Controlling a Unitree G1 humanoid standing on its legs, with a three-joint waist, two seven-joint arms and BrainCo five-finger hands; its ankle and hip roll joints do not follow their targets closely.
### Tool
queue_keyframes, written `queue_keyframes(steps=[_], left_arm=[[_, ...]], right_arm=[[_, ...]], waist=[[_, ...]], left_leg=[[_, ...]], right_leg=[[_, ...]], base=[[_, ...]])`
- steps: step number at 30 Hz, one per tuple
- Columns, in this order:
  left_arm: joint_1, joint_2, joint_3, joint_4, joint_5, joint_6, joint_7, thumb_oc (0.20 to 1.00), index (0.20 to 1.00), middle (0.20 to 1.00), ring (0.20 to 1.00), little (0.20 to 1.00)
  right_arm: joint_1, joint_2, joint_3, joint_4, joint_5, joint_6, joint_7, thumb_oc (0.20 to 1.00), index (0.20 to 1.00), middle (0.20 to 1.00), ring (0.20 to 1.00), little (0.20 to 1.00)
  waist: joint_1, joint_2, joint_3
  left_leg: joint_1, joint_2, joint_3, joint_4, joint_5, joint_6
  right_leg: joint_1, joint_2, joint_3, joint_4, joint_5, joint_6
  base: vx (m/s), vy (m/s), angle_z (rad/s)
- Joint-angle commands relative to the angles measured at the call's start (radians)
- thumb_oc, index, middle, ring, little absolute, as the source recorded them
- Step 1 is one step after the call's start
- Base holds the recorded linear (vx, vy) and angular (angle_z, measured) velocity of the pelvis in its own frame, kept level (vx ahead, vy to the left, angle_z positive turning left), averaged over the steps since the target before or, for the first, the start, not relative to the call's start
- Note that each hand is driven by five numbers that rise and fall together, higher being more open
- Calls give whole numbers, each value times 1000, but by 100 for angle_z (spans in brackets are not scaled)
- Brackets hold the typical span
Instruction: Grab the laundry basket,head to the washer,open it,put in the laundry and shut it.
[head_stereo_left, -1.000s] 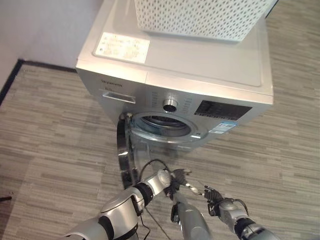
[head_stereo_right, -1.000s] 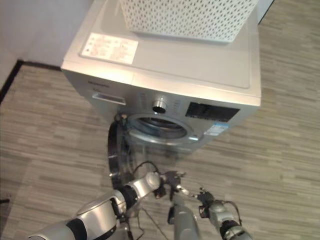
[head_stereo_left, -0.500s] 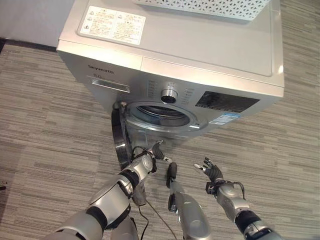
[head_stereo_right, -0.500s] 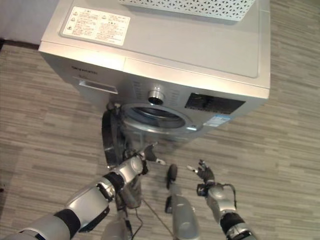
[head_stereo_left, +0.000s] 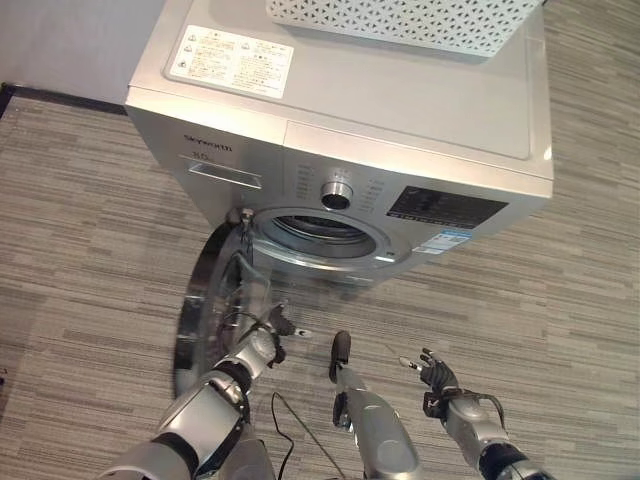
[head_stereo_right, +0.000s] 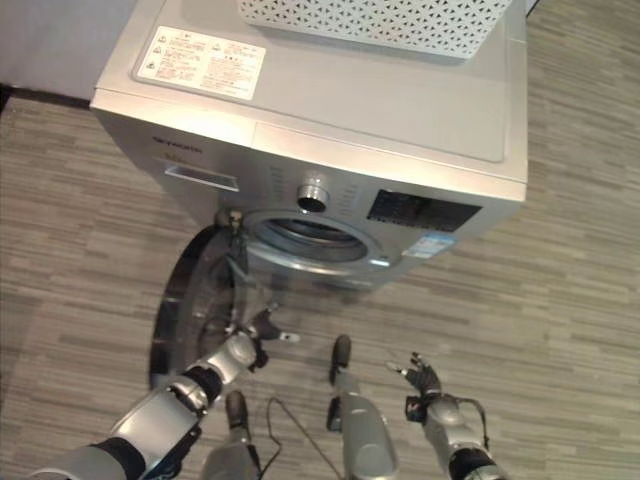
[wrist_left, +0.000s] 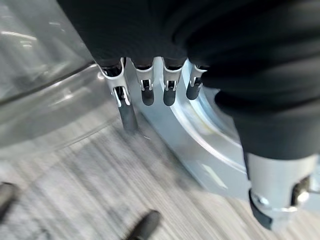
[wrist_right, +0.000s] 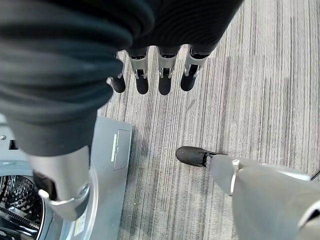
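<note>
Silver front-loading washing machine (head_stereo_left: 400, 130) standing on grey wood-grain floor (head_stereo_left: 90, 240), seen from above. A white perforated laundry basket (head_stereo_left: 400, 20) sits on the rear of the washer's top panel; its contents cannot be made out. On the top panel's left front corner lies a white instruction label (head_stereo_left: 231, 60) with small pictograms and lines of print too fine to read. The front panel carries a short dark wordmark above the detergent drawer handle (head_stereo_left: 226, 175), a round control dial (head_stereo_left: 336, 195), a black display panel (head_stereo_left: 447, 209) and a small blue-and-white sticker (head_stereo_left: 443, 243) beside the drum opening; the sticker's text is illegible. The round door (head_stereo_left: 205, 310), with a black rim and clear glass, hangs swung wide on its left hinge, leaving the drum opening (head_stereo_left: 318, 232) uncovered with the ribbed steel drum visible inside. The left robot hand (head_stereo_left: 262, 340) is at the lower edge of the open door; in the left wrist view its fingers (wrist_left: 148, 92) point straight past the door, curled round nothing. The right robot hand (head_stereo_left: 437, 375) hovers above the floor in front of the washer, well apart from the door, fingers spread and relaxed, empty; the right wrist view shows its fingers (wrist_right: 165, 82) extended over bare floor.
</note>
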Motion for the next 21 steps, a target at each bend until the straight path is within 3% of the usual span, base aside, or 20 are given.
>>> queue_keyframes(steps=[1, 12, 21], left_arm=[[-33, 93, 32, 90, -11, -18, 31, 1000, 1000, 1000, 1000, 1000], [-29, 171, 94, 91, -59, -40, 46, 1000, 1000, 1000, 1000, 1000], [-131, 247, 132, 100, -86, -48, 119, 1000, 1000, 1000, 1000, 1000]], right_arm=[[27, 2, -31, -10, -22, -23, 22, 1000, 1000, 1000, 1000, 1000], [37, 1, -11, -47, -25, -31, 40, 1000, 1000, 1000, 1000, 1000], [54, -27, 19, -147, -11, -57, 40, 1000, 1000, 1000, 1000, 1000]], waist=[[37, -39, -24], [43, -42, -36], [24, -65, -33]], left_leg=[[-97, 3, -29, 4, 38, 13], [-103, -1, -25, 4, 43, 14], [-117, 5, -23, 4, 49, 11]], right_leg=[[63, -81, 27, 1, -116, 99], [60, -84, 30, 1, -111, 104], [44, -80, 39, 1, -106, 107]], base=[[0, 0, 0], [-2, 5, 1], [-1, -1, -1]])
